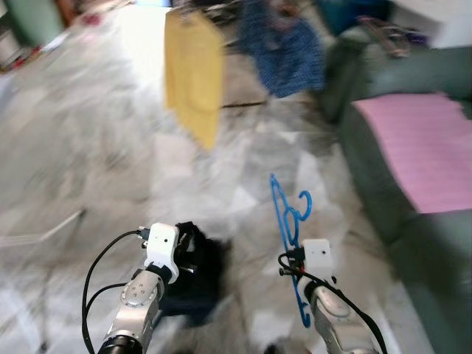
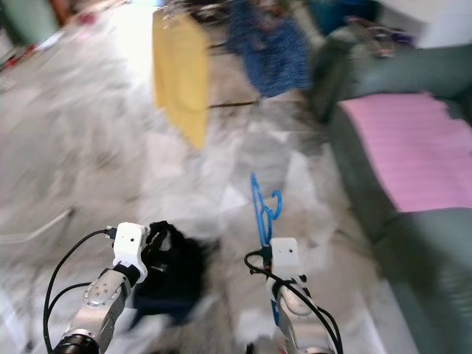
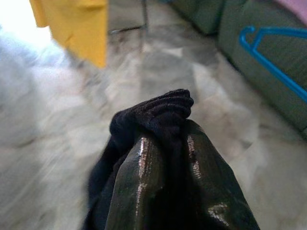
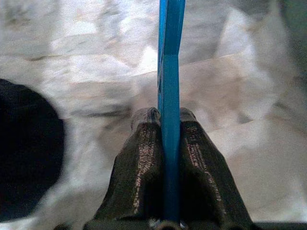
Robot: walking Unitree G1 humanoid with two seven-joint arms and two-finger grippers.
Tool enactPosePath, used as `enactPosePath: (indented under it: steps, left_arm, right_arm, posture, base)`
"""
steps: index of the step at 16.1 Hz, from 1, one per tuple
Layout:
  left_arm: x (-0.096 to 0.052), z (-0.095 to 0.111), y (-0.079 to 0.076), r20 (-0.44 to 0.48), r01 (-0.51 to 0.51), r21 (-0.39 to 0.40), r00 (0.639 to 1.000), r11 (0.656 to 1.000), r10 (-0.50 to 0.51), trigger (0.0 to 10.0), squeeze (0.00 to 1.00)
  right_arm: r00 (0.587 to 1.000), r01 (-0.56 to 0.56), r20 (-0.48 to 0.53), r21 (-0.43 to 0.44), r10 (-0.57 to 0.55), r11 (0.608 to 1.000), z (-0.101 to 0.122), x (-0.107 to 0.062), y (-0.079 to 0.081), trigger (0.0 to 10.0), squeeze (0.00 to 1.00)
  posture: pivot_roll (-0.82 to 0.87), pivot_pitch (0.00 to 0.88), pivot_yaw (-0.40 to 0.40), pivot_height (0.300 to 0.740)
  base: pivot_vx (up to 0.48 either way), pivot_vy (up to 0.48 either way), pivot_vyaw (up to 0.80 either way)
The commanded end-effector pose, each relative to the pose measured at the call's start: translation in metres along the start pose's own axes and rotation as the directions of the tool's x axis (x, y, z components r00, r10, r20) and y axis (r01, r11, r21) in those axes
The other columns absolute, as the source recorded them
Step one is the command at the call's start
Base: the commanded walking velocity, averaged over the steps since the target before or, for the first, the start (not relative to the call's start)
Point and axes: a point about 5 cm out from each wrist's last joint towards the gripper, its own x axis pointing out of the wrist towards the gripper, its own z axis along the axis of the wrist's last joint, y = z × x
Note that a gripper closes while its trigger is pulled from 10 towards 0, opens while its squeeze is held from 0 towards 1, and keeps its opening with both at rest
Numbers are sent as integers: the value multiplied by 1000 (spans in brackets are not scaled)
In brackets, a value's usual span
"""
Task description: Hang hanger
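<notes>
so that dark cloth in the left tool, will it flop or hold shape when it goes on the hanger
Likely floppy: the dark cloth bunches and droops below the left tool. Probably light, since a fingertip pinch holds it. The thin blue hanger, clamped in the right tool, looks stiff.

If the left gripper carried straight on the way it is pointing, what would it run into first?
The left gripper, shut on the dark garment, points across bare marble floor. The first thing in that line looks like the floor; the hanging yellow cloth is off to the left, possibly with a thin rack leg beside it. Blur makes the depth uncertain.
</notes>
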Motion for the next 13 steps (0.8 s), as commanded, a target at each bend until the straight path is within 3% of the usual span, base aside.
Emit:
enactPosePath:
  steps: [1, 4, 8, 13]
  left_arm:
    - [-1, -2, -5, 7, 18, -2, 1000, 1000, -18, 10000, 0]
    - [-1, -5, -4, -7, 11, -5, 1000, 1000, -11, 10000, 0]
    - [-2, -5, -3, -4, -10, 7, 1000, 1000, 10, 10000, 0]
    - [3, 15, 5, 57, -21, 42, 998, 999, 18, 10000, 0]
  right_arm:
    - [1000, 8, 0, -6, -8, 1000, 0, -1, -3, 10000, 0]
    - [1000, 4, -1, -6, -4, 1000, -1, -2, -2, 10000, 0]
    - [1000, -1, -2, -13, 1, 1000, -2, -4, -3, 10000, 0]
    - [1000, 4, 0, -12, -4, 1000, -3, -5, -3, 10000, 0]
  posture:
    - [-83, 181, 0, 740]
    - [-84, 181, -3, 740]
    - [-88, 184, -10, 740]
    - [-84, 193, 6, 740]
  base:
    - [356, 0, 0]
    - [331, 0, 0]
    - [0, 0, 0]
    - [0, 0, 0]
